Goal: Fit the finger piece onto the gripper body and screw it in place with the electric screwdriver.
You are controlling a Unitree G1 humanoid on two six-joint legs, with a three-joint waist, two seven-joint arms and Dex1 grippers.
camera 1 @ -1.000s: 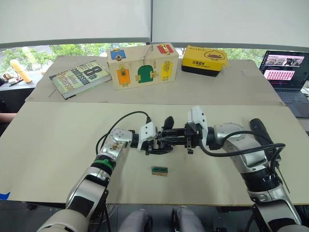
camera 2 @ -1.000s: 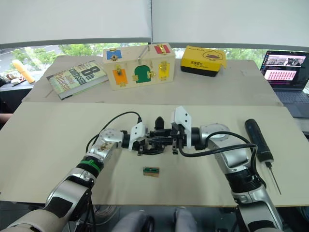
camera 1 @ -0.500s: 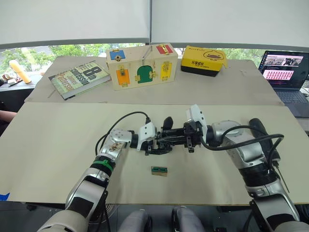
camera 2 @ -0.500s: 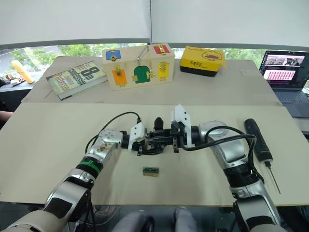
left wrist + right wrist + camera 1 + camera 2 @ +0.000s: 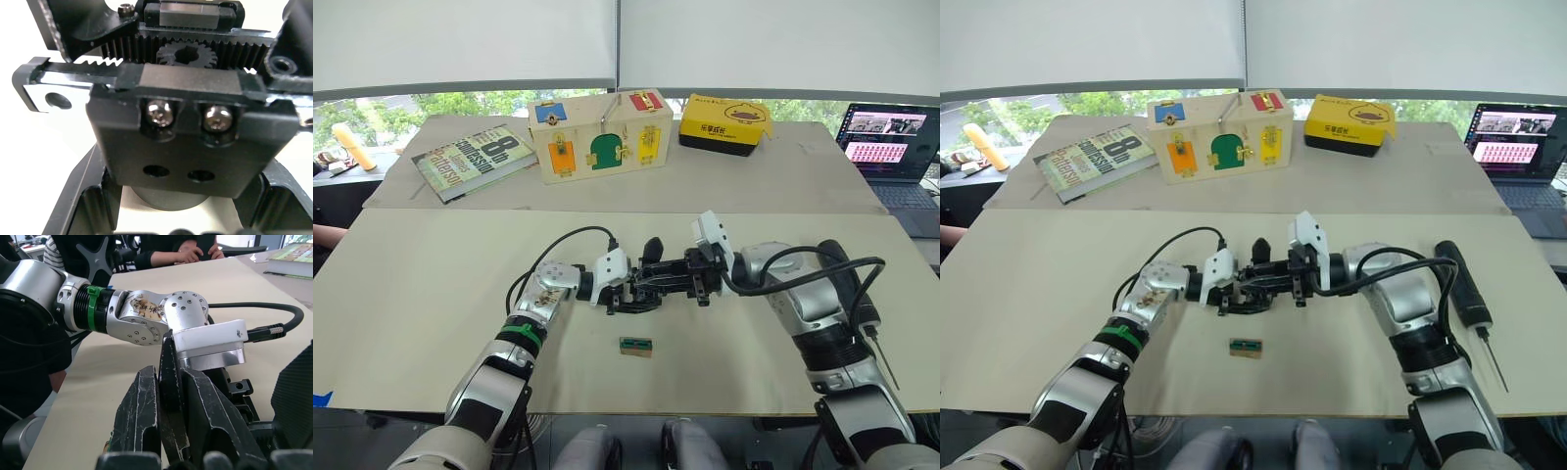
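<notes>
On the counter (image 5: 1038, 294), a small green block (image 5: 1247, 347) is seen nearest. Behind it, the gripper body (image 5: 641, 290) is gripped by the left pincer (image 5: 619, 291) — the finger piece (image 5: 168, 396) is squeezed by the right pincer (image 5: 1288, 277). It should be pushed on slowly and straight. The electric screwdriver (image 5: 1459, 284) is left lying further right.

The two head views look forward and down from above the near edge of the table (image 5: 431, 294), set slightly apart side by side, and share nearly the whole tabletop. The left wrist camera sits almost against the gripper body (image 5: 190, 132), facing its screws. The right wrist camera looks low across the table toward 9 o'clock, at the left gripper (image 5: 208, 345).
</notes>
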